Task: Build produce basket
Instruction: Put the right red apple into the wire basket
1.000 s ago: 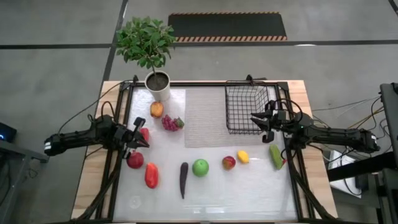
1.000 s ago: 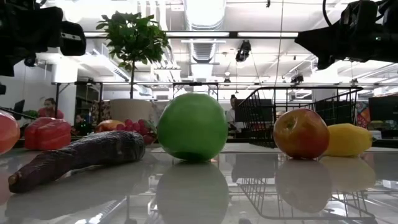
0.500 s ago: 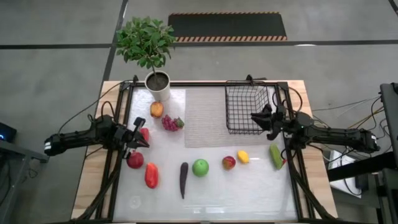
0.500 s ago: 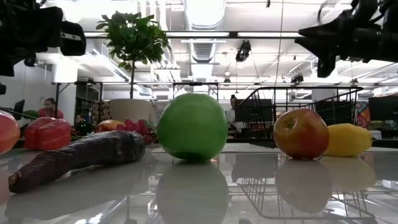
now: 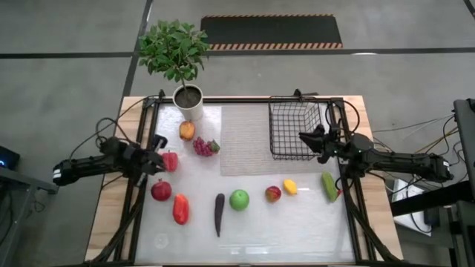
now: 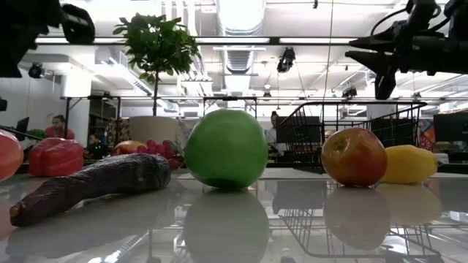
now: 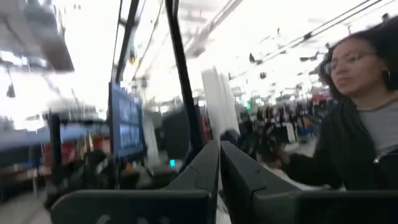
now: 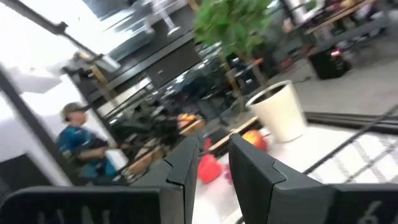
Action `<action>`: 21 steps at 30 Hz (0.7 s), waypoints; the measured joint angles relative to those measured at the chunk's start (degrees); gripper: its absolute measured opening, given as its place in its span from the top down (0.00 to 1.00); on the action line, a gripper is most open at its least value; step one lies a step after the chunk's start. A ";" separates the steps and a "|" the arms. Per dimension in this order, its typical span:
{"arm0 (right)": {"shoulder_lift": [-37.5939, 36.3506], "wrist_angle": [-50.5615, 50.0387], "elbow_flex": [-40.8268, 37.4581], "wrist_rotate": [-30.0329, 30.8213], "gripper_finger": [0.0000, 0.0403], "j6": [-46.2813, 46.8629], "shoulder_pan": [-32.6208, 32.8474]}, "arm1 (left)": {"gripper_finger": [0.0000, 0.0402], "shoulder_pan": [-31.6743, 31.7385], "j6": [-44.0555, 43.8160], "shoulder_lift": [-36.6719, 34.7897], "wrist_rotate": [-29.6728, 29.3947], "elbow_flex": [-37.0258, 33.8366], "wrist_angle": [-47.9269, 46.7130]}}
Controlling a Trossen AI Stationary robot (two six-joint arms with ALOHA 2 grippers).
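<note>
The black wire basket (image 5: 295, 130) stands empty at the table's far right, its near part on a grey mat (image 5: 245, 139). Produce lies spread over the white tabletop: orange fruit (image 5: 187, 130), grapes (image 5: 205, 146), a red pepper (image 5: 170, 161), red apple (image 5: 161, 190), a second red pepper (image 5: 180, 209), eggplant (image 5: 219, 213), green apple (image 5: 239, 199), red-yellow apple (image 5: 273, 194), lemon (image 5: 290, 187) and cucumber (image 5: 329, 186). My left gripper (image 5: 158, 146) hovers just left of the first pepper, shut (image 7: 219, 165). My right gripper (image 5: 303, 139) hangs open (image 8: 214, 165) at the basket's near right corner.
A white pot (image 5: 189, 102) with a leafy plant stands at the far left corner, next to the orange fruit. A dark frame runs along the table's edges. A person shows in the room beyond, in the left wrist view (image 7: 357, 124).
My left gripper has drawn back from above the red pepper and red apple toward the table's left edge and risen, leaving both where they lay. My right gripper has stayed by the basket and turned slightly.
</note>
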 joint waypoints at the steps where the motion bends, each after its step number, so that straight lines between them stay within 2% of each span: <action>1: 0.00 -0.61 0.00 1.29 0.80 0.00 0.00 | 1.00 0.00 -0.03 0.00 -0.02 0.00 1.91; 8: 0.00 -2.63 0.00 1.97 0.82 0.29 0.00 | 1.00 0.00 -0.12 0.09 -0.20 0.00 11.66; 14: 0.53 -1.28 1.11 0.48 0.83 -7.00 2.76 | 1.00 0.00 1.21 0.00 -0.51 0.00 13.94; 21: 4.14 -1.33 7.48 1.90 0.86 -15.40 7.96 | 1.00 0.00 7.87 0.31 -7.58 0.00 14.02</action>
